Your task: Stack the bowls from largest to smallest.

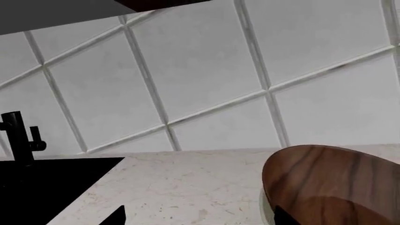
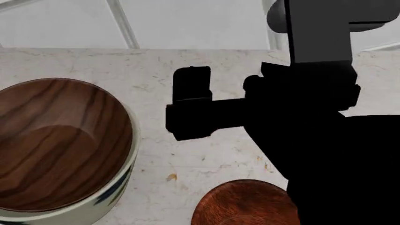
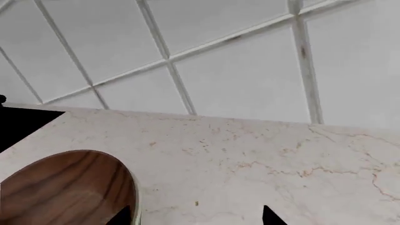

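Striped dark-brown wooden bowl (image 2: 59, 140) sits nested in cream bowl (image 2: 109, 199) w/ blue marks, at left on pale marbled worktop (image 2: 206, 159). Reddish-brown bowl (image 2: 240, 206) at bottom edge, apart from the pair, partly hidden by black arm. Right arm (image 2: 312, 93) fills the right side, grey upper link, black block sticking left over worktop. Claw itself can't be made out. White tiled wall (image 2: 187, 21) behind.

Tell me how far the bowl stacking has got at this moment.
Done: the striped wooden bowl already sits inside the cream bowl. In hand: nothing visibly; the right wrist view shows fingertips apart with only counter between them, and the right arm hangs above the counter. Left: the small reddish bowl is on the counter beside the stack and has yet to go on top.
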### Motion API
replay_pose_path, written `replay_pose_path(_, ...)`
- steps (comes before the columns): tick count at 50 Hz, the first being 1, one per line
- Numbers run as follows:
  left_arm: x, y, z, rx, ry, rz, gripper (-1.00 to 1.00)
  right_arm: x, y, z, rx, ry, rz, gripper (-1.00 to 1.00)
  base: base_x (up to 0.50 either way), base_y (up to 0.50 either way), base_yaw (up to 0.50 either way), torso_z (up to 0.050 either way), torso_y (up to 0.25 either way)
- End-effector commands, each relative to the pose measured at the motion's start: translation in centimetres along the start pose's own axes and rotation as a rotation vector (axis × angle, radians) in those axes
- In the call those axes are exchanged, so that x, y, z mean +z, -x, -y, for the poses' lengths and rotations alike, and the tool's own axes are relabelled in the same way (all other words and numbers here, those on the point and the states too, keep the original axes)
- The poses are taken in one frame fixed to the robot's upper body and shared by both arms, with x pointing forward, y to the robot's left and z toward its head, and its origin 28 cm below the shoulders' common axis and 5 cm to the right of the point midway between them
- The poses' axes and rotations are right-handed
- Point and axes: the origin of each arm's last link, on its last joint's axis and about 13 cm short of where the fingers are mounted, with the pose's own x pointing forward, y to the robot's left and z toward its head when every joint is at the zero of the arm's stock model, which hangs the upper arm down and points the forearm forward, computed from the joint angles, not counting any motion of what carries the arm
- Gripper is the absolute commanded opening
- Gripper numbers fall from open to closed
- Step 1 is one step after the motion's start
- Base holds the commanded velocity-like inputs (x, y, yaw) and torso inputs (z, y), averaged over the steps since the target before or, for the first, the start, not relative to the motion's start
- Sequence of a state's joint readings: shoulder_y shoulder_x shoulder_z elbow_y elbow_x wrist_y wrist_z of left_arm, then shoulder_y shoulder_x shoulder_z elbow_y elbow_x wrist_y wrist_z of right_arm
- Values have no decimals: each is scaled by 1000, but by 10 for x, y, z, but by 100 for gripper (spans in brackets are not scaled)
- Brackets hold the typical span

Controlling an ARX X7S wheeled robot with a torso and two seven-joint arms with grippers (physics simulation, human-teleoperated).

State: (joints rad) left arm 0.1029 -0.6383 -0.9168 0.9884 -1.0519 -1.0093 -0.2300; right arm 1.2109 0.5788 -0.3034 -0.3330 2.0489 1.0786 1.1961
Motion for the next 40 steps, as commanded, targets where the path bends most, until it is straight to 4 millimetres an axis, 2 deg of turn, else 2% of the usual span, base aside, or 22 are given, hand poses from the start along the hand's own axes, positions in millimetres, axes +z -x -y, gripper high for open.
replay_pose_path(1,1,0,1,-3,-3,-1,100,-21,44,26,-118,79,-61,100,0,0,0,0,0)
replay_pose_path(12,1,1,1,-2,-5,-3,100,-49,56,35,-138,89,-183,100,0,0,0,0,0)
replay_pose_path(25,0,2,1,-5,-4,-5,100,-84,49,36,-129,105,-277,100,0,0,0,0,0)
replay_pose_path(40,-1,2,3,-10,-7,-7,100,-100,46,44,-181,134,-313,100,0,0,0,0,0)
